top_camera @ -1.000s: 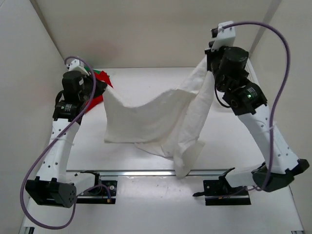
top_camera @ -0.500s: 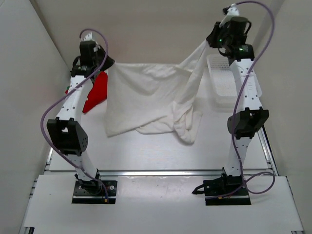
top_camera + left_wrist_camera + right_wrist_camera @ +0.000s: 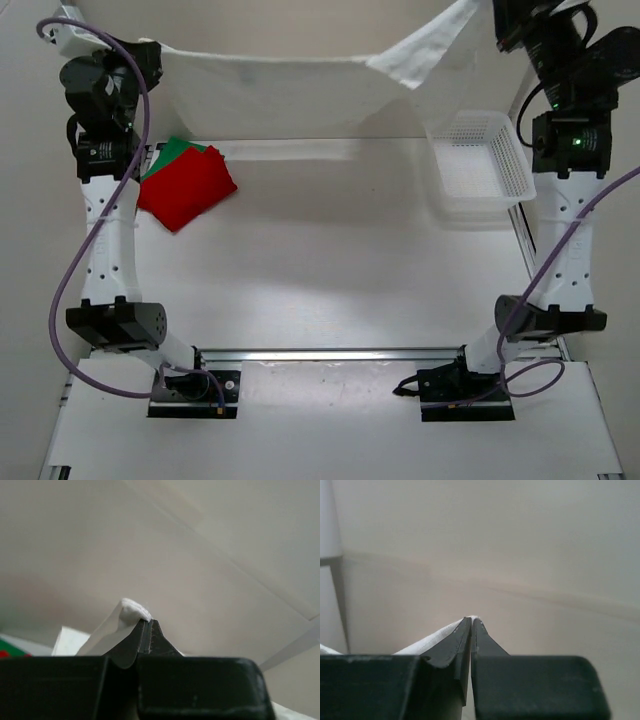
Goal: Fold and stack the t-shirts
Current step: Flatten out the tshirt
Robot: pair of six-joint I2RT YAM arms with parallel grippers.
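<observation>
The white t-shirt (image 3: 290,82) hangs stretched high above the far edge of the table, held at two corners. My left gripper (image 3: 140,48) is shut on its left corner; the pinched white cloth (image 3: 132,611) bulges past the fingertips in the left wrist view. My right gripper (image 3: 497,22) is shut on its right corner, with a thin white edge (image 3: 435,635) showing beside the shut jaws. The red t-shirt (image 3: 190,185) lies folded at the back left of the table on top of the folded green t-shirt (image 3: 172,152).
A white plastic mesh basket (image 3: 478,165) stands at the back right of the table. White walls close in the back and both sides. Both arms reach up tall from their bases at the near edge.
Both arms have risen and spread apart, lifting the white t-shirt off the table and pulling it taut. The red and green shirts are now uncovered.
</observation>
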